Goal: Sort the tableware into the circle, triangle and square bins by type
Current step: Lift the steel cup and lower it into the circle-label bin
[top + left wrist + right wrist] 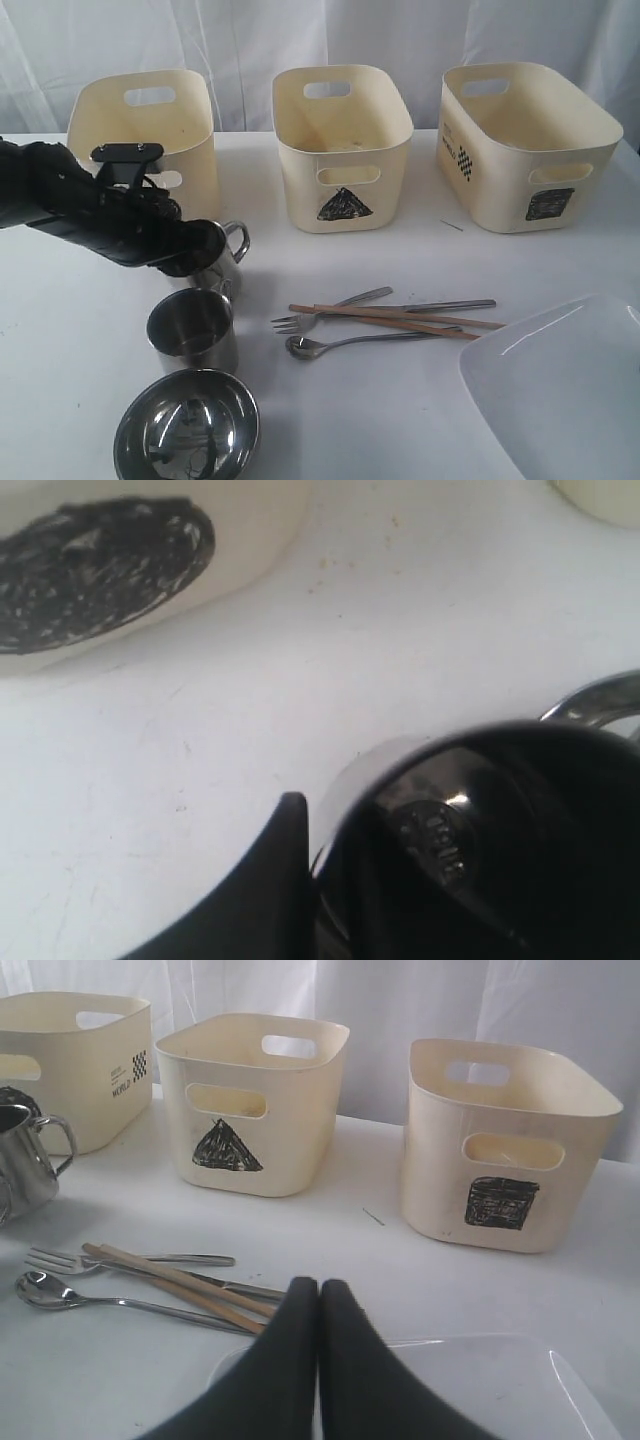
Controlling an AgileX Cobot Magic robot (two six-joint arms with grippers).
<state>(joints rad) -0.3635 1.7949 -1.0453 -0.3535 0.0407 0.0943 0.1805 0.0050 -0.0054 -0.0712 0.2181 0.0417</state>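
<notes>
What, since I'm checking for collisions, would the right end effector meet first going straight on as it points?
Probably the triangle bin's right edge or the curtain behind the bins, in line with the gap between the triangle bin and the square bin; depth is unclear.

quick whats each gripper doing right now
left gripper: set over the rim of the handled mug, one finger outside it; whether it is clamped cannot be told
right gripper: closed, holding nothing

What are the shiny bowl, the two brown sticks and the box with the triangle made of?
Bowl: likely polished steel; it mirrors its surroundings. Chopsticks: apparently wood, matte pale brown. Triangle bin: probably moulded plastic, smooth cream walls with cut-out handles.
</notes>
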